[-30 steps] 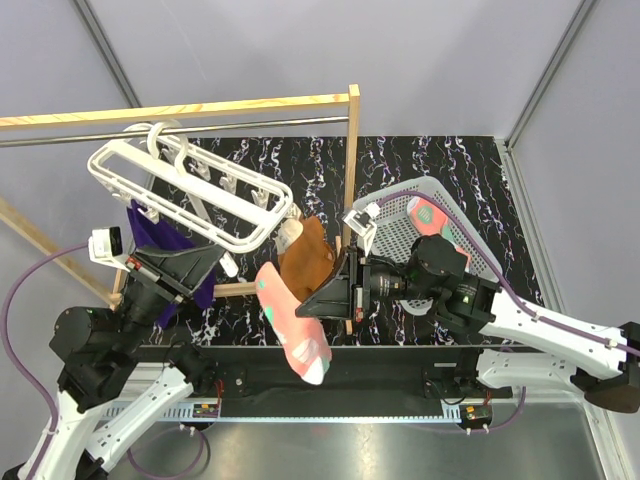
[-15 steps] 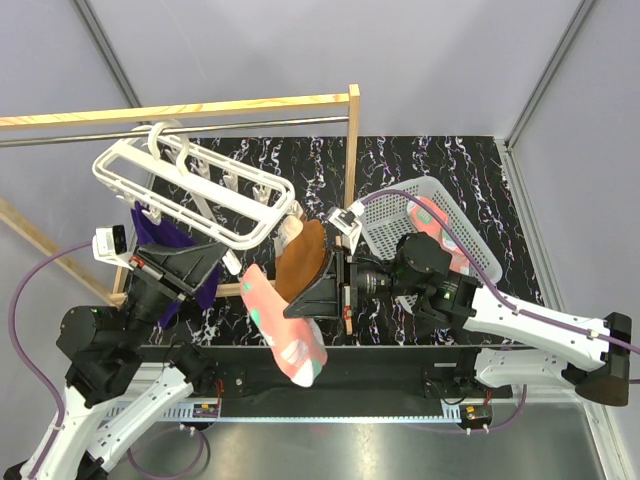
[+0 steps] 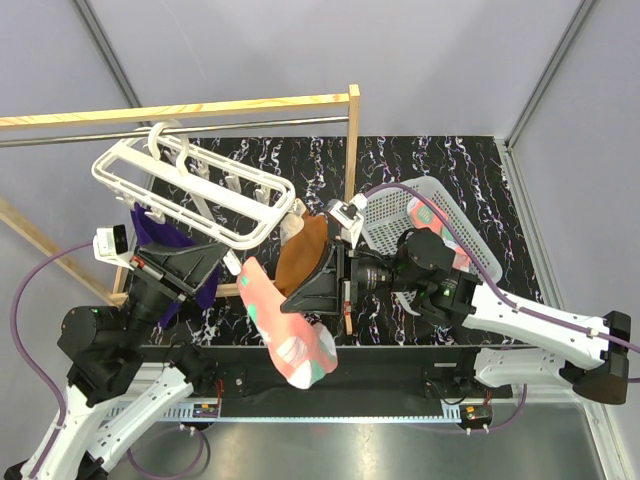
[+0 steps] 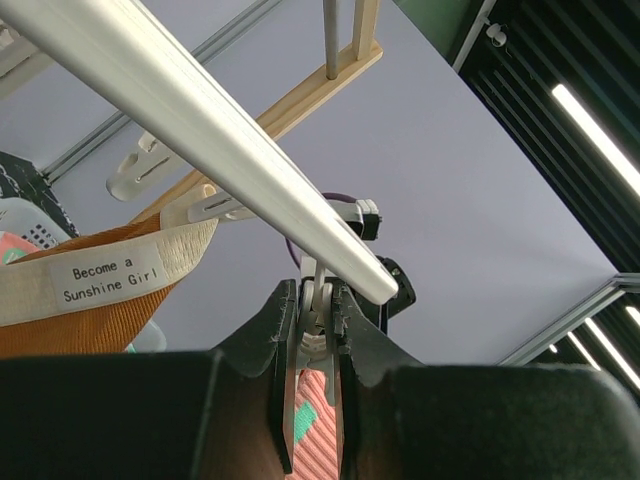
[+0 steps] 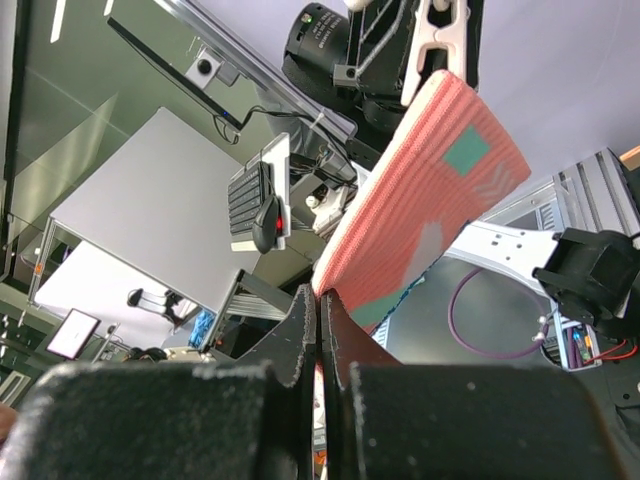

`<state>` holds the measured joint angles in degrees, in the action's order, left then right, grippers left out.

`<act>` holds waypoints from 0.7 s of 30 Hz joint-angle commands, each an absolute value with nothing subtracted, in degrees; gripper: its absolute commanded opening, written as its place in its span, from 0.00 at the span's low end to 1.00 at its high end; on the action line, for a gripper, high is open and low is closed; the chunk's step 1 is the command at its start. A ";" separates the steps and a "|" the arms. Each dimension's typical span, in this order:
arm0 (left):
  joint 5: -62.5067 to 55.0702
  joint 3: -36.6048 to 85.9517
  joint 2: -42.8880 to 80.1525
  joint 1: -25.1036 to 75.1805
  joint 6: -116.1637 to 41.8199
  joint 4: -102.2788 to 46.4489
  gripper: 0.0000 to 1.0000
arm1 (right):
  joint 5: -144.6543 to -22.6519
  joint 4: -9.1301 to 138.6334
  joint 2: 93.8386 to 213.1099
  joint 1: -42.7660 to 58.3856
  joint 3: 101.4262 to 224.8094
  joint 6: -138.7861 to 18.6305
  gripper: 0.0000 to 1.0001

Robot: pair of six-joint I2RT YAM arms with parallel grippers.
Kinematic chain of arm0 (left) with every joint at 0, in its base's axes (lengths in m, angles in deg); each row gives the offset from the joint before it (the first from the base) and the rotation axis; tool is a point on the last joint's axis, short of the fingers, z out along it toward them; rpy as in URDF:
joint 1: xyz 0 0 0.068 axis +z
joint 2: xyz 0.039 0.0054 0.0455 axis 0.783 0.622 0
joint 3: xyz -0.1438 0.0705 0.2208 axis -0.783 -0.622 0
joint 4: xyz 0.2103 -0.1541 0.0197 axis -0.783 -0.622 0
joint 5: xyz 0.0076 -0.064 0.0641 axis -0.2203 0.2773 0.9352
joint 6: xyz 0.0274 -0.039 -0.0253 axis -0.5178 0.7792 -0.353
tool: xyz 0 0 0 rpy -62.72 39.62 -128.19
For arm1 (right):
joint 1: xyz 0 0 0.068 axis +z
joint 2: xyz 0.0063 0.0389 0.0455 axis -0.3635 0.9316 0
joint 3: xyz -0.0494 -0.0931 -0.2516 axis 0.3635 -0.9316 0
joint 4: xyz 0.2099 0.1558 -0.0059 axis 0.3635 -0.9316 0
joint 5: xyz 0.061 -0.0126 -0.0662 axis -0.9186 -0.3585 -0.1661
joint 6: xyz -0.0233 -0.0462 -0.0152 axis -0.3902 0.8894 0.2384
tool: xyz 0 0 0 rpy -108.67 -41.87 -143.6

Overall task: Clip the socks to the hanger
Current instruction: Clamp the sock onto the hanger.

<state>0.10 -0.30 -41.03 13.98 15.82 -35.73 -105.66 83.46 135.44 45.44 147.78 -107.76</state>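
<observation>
The white hanger (image 3: pixel 190 190) hangs from the metal rod at the back left. My left gripper (image 3: pixel 232 265) is shut on one of its dangling clips (image 4: pixel 318 320), just under a hanger bar (image 4: pixel 200 140). My right gripper (image 3: pixel 292 303) is shut on the edge of a coral-pink sock (image 3: pixel 288 328) with teal and white patches and holds it in the air close to the left gripper. In the right wrist view the sock (image 5: pixel 420 190) reaches up to the clip (image 5: pixel 440 35). In the left wrist view the sock (image 4: pixel 312 430) shows between the fingers below the clip. A second coral sock (image 3: pixel 432 215) lies in the basket.
An orange-brown sock (image 3: pixel 302 255) hangs from the hanger beside my grippers, and a purple sock (image 3: pixel 150 230) hangs at its left. A wooden rack (image 3: pixel 352 150) with a metal rod (image 3: pixel 200 130) stands at the back. A white mesh basket (image 3: pixel 395 215) sits on the right.
My right gripper has moved left with the coral sock, bringing its upper end to the clip in my left gripper. The left gripper has stayed on the clip.
</observation>
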 commanded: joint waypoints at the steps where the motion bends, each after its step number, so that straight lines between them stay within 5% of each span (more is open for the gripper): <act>1: -2.05 -0.30 -40.95 14.01 15.94 -32.57 0.00 | -105.90 85.74 136.02 45.83 151.29 -107.05 0.00; 21: -2.75 -0.48 -41.04 13.92 16.64 -31.86 0.00 | -104.58 82.14 139.10 45.66 154.80 -103.63 0.00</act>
